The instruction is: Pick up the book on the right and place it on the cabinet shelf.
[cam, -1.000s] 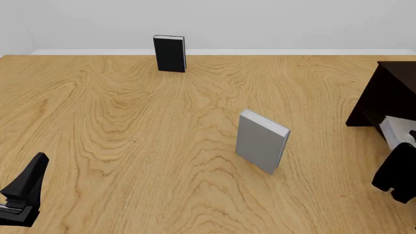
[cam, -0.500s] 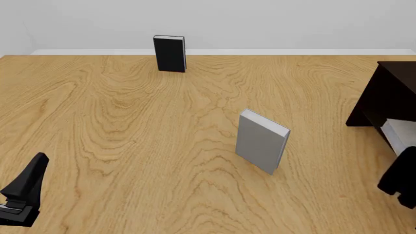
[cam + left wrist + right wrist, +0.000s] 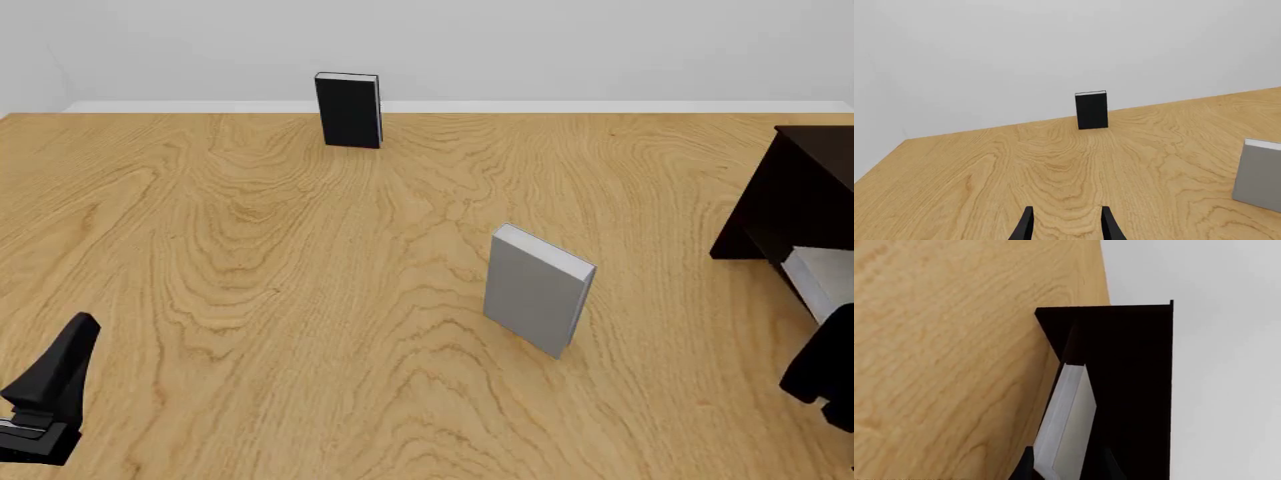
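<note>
The book is light grey and lies in the cabinet shelf at the table's right edge, only partly in the front view. In the right wrist view the book rests inside the dark cabinet. My right gripper is open, with a fingertip on either side of the book's near end and a gap showing beside it. From the front, the right gripper sits just on the near side of the shelf. My left gripper is open and holds nothing, low at the near left.
A second grey book stands upright in the middle of the table, also in the left wrist view. A small black book stands at the far edge, straight ahead of the left gripper.
The right gripper has drawn back toward the near edge, uncovering more of the grey book, which stays in the shelf. The left arm has not moved.
</note>
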`<action>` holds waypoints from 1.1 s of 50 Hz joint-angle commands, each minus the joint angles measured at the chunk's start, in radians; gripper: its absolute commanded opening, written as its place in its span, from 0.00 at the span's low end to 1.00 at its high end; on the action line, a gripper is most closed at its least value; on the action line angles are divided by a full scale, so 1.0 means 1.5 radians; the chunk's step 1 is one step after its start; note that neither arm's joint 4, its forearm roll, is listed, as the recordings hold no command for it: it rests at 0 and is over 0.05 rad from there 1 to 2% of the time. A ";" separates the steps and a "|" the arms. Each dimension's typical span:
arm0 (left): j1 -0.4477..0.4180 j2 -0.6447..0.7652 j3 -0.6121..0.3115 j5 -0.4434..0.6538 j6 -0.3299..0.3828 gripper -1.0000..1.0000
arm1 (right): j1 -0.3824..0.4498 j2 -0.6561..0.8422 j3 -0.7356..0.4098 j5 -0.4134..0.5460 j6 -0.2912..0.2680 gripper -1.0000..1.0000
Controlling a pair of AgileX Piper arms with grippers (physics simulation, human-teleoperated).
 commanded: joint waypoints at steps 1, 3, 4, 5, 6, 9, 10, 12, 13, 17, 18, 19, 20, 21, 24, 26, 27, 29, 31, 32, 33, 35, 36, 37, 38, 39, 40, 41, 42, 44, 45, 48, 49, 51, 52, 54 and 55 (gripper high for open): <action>-0.001 0.000 0.000 0.000 0.001 1.00 | -0.043 -0.016 -0.010 0.012 0.002 1.00; 0.000 0.000 0.000 0.000 0.000 1.00 | -0.040 -0.017 -0.011 0.016 0.005 1.00; 0.000 0.000 0.000 0.000 0.000 1.00 | -0.050 -0.019 -0.014 0.017 0.007 1.00; 0.000 0.000 0.000 0.001 0.000 1.00 | -0.048 -0.016 -0.010 0.010 -0.001 1.00; -0.001 0.000 0.000 0.000 0.001 1.00 | -0.040 -0.018 -0.011 0.013 0.000 1.00; -0.001 0.000 0.000 0.000 0.001 1.00 | -0.031 -0.020 -0.011 0.016 0.000 1.00; -0.001 0.000 0.000 0.000 0.000 1.00 | -0.027 -0.025 -0.014 0.019 0.002 1.00; -0.001 0.000 0.000 0.001 0.001 1.00 | -0.013 -0.031 -0.014 0.022 0.000 1.00; -0.001 0.000 0.000 0.001 0.001 1.00 | -0.003 -0.038 -0.018 0.032 0.005 1.00; -0.001 0.000 0.000 0.001 0.001 1.00 | 0.023 -0.055 -0.022 0.051 0.005 1.00; -0.001 0.000 0.000 0.001 0.001 1.00 | 0.017 -0.052 -0.022 0.049 0.001 1.00; -0.002 0.000 0.000 0.001 0.001 1.00 | 0.032 -0.055 -0.018 0.051 -0.005 1.00; -0.002 0.000 0.000 0.001 0.002 1.00 | 0.042 -0.061 -0.020 0.059 -0.001 1.00; -0.002 0.000 0.000 0.001 0.002 1.00 | 0.037 -0.064 -0.024 0.065 0.003 1.00; -0.002 0.000 0.000 0.001 0.002 1.00 | 0.061 -0.074 -0.028 0.074 0.003 1.00; -0.002 0.000 0.000 0.001 0.002 1.00 | 0.070 -0.070 -0.023 0.073 -0.005 1.00; -0.001 0.000 0.000 0.001 0.002 1.00 | 0.075 -0.074 -0.028 0.078 0.001 1.00; -0.001 0.000 0.000 0.001 0.001 1.00 | 0.087 -0.072 -0.030 0.079 0.001 1.00; -0.002 0.000 0.000 0.001 0.001 1.00 | 0.098 -0.066 -0.030 0.073 0.004 1.00; -0.002 0.000 0.000 0.001 0.001 1.00 | 0.104 -0.061 -0.027 0.070 0.001 1.00; -0.002 0.000 0.000 0.000 0.001 1.00 | 0.105 -0.057 -0.026 0.065 -0.001 1.00; -0.001 0.000 0.000 0.001 0.000 1.00 | 0.112 -0.056 -0.031 0.066 0.003 1.00; -0.002 0.000 0.000 0.001 0.000 1.00 | 0.116 -0.054 -0.031 0.065 0.002 1.00; -0.001 0.000 0.000 0.001 0.000 1.00 | 0.121 -0.055 -0.034 0.066 0.004 1.00; -0.001 0.000 0.000 0.001 0.000 1.00 | 0.123 -0.055 -0.036 0.068 0.006 1.00; 0.000 0.000 0.000 0.001 0.000 1.00 | 0.129 -0.055 -0.038 0.071 0.008 1.00; -0.001 0.000 0.000 0.001 -0.001 1.00 | 0.131 -0.051 -0.038 0.069 0.008 1.00; -0.001 0.000 0.000 0.001 -0.001 1.00 | 0.135 -0.049 -0.038 0.067 0.008 1.00; -0.001 0.000 0.000 0.001 0.000 1.00 | 0.140 -0.049 -0.040 0.068 0.010 1.00; -0.001 0.000 0.000 0.001 0.000 1.00 | 0.148 -0.050 -0.044 0.074 0.014 1.00; -0.001 0.000 0.000 0.001 -0.001 1.00 | 0.152 -0.050 -0.044 0.073 0.013 1.00; -0.001 0.000 0.000 0.001 -0.001 1.00 | 0.164 -0.053 -0.048 0.078 0.017 1.00; -0.001 0.000 0.000 0.001 -0.001 1.00 | 0.166 -0.054 -0.048 0.081 0.017 1.00; 0.000 0.000 0.000 0.001 -0.002 1.00 | 0.174 -0.065 -0.055 0.091 0.020 1.00; 0.000 0.000 0.000 0.001 -0.002 1.00 | 0.178 -0.071 -0.058 0.099 0.021 1.00; 0.000 0.000 0.000 0.000 -0.002 1.00 | 0.185 -0.085 -0.064 0.114 0.021 1.00; 0.000 0.000 0.000 0.000 -0.003 1.00 | 0.190 -0.097 -0.071 0.127 0.025 1.00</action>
